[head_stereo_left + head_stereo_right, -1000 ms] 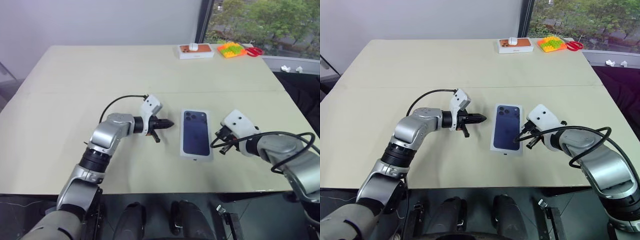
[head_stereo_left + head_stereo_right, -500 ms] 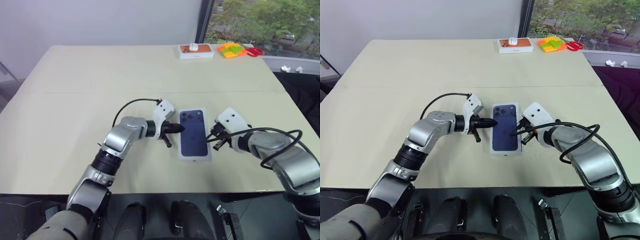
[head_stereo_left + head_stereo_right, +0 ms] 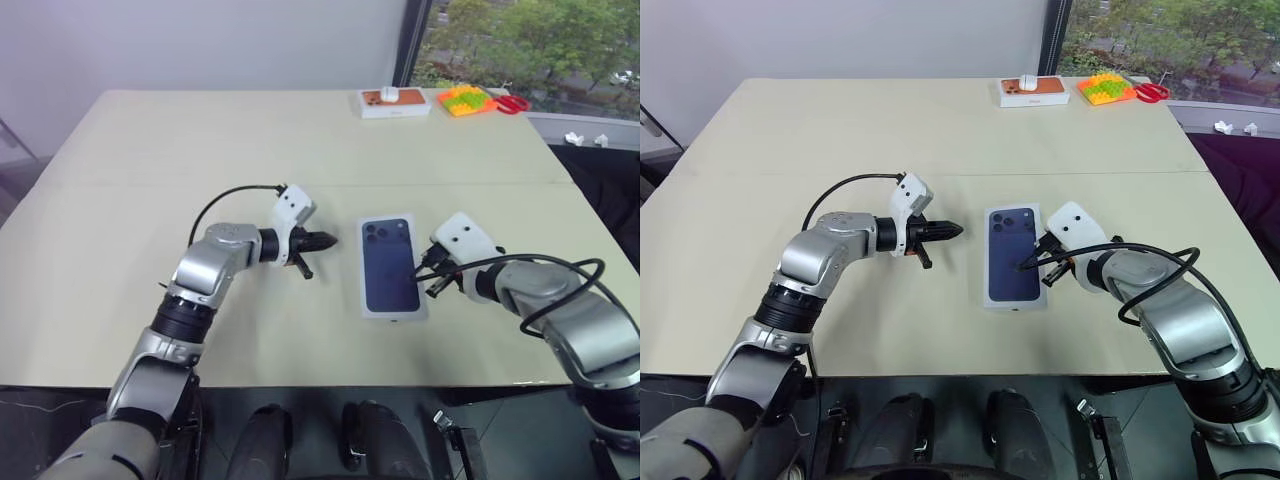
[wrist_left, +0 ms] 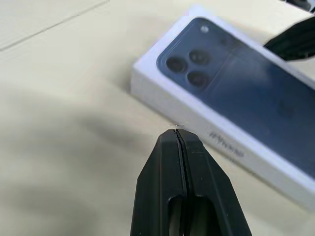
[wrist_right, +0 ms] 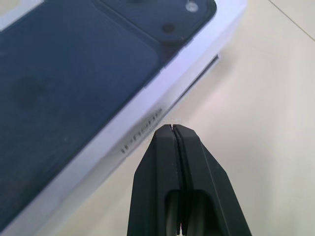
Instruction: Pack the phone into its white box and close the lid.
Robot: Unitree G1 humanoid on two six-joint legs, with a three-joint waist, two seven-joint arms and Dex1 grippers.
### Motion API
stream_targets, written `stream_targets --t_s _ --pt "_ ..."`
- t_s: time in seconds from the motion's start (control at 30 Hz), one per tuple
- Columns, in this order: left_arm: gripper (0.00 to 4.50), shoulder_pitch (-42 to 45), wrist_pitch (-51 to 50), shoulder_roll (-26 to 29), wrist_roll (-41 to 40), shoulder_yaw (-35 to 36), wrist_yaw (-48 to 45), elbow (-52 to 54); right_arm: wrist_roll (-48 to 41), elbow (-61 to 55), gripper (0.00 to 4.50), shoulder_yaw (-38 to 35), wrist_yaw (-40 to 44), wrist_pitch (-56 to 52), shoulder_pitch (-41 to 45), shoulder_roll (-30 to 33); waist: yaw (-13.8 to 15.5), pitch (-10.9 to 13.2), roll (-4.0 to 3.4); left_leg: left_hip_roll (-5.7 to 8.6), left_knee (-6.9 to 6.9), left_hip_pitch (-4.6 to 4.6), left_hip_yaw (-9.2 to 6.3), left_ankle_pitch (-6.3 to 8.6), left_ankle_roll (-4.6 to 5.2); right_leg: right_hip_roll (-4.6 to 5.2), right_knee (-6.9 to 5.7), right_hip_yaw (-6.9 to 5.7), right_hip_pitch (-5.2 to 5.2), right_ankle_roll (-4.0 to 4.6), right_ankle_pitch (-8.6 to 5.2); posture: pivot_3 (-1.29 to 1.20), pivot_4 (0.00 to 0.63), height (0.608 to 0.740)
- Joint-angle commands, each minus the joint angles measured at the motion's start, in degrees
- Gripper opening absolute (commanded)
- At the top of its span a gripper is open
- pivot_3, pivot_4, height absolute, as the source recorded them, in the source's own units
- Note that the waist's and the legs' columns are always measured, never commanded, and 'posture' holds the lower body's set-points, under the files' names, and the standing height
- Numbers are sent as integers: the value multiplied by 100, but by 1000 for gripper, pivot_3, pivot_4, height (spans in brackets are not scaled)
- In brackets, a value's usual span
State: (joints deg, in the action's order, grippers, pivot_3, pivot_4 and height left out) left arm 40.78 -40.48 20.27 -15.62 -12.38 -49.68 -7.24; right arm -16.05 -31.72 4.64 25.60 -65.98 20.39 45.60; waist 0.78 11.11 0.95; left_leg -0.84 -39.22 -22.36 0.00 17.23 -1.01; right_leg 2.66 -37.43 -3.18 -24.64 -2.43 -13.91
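Lid seated on counter; your left gripper and right gripper flank it, jaws closed empty, likely for nudging.

Head views overhead; wrist views close, flanking the lid.

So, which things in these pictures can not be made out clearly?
- Phone: the closed lid hides whatever is inside, in every view.
- White box: under the lid; a thin slit at the edge in the right wrist view.
- Objects on the small orange-topped box, left eye view: too small.
- Lid's side lettering, right wrist view: blurred.
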Motion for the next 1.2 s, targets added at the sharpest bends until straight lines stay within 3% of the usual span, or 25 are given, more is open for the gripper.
stream_targets --t_s 0.03,0.23,0.5,1.2 --pt "0 -61 177 24 109 -379 -244 286 46 -65 37 -93 -17 56 63 -28 -2 0 0 1 0 -1 1 0 0 2 2 1 0 0 0 0 150 740" --pt "0 21 313 -402 380 -827 -100 13 66 -20 37 -55 -9 82 96 -53 -4 0 0 4 -2 -2 1 0 0 4 3 1 2 0 0 0 150 740" --pt "0 125 101 -927 159 -439 216 -118 78 -62 37 -59 -15 44 96 -73 -7 0 0 1 -2 3 -2 0 0 -7 -4 -1 2 0 0 0 150 740" --pt "0 67 -83 -998 296 -384 622 -312 213 170 37 184 -18 163 232 -311 -7 0 0 1 -2 1 -2 0 0 -2 -2 -1 2 0 0 0 150 740"
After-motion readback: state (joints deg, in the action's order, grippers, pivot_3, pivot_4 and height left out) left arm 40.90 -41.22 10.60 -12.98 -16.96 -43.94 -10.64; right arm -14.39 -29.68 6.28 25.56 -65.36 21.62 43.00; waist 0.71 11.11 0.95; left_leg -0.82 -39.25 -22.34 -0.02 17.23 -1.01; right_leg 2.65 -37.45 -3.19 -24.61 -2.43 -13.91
